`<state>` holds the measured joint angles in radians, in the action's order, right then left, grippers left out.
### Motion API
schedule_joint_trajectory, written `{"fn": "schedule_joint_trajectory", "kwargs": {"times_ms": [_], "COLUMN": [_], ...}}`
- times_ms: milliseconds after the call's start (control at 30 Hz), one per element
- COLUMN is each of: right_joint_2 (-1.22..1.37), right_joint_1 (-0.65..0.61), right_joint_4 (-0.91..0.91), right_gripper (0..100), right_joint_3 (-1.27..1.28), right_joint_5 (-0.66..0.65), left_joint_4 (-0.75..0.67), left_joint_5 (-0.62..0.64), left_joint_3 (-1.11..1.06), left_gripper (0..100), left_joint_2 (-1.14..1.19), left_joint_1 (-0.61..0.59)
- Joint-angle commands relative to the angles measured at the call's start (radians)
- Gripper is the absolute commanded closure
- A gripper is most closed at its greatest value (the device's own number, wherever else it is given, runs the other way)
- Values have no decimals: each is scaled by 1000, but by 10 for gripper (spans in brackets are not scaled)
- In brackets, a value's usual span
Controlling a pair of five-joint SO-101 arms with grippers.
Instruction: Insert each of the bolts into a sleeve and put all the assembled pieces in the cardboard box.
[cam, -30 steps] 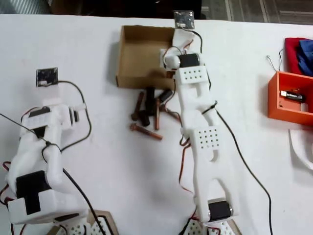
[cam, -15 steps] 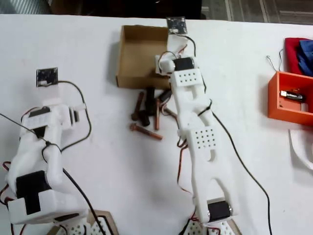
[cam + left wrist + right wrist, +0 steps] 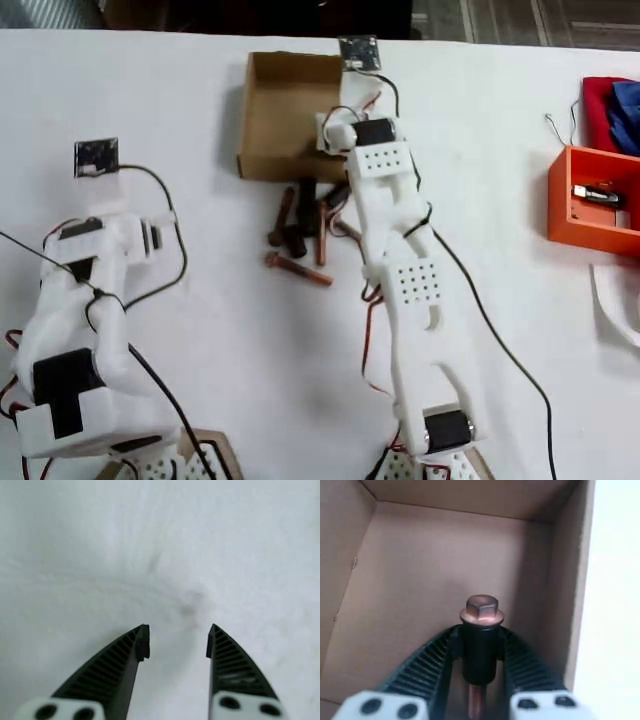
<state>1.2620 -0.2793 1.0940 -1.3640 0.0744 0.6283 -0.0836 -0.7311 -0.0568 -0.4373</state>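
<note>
Step in hand: boxing one assembled piece, copper bolt seated in black sleeve, gripped between the right jaws over the floor of the cardboard box; the next move, I reckon, calls for parting those jaws to drop it there. The left jaws stand parted and empty over bare tabletop. Loose bolts and sleeves lie heaped beside the box, awaiting assembly.

- Bolt: copper.
- Sleeve: black.
- Box: plain brown.
- Table: white.
- Left gripper: black, ribbed.
- Arms: white, with black motors and dotted panels.
- Bin: orange.
- Cloth: red and blue.
</note>
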Motion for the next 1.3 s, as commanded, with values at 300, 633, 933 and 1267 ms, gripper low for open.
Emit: {"fn": "schedule_joint_trajectory", "kwargs": {"times_ms": [300,633,933,1267], "right_joint_2": [-38,-41,-10,-1], "right_joint_1": [2,7,2,5], "right_joint_4": [-35,-31,-36,-31], "right_gripper": [921,920,918,974], "right_joint_3": [-44,-46,-14,-26], "right_joint_5": [-3,-5,-5,-9], "left_joint_4": [-12,-12,-12,-12], "left_joint_5": [-5,-5,-5,-5], "left_joint_3": [4,4,4,4], "left_gripper": [794,794,794,794], "left_joint_2": [-8,-8,-8,-8], "left_joint_1": [9,9,9,9]}}
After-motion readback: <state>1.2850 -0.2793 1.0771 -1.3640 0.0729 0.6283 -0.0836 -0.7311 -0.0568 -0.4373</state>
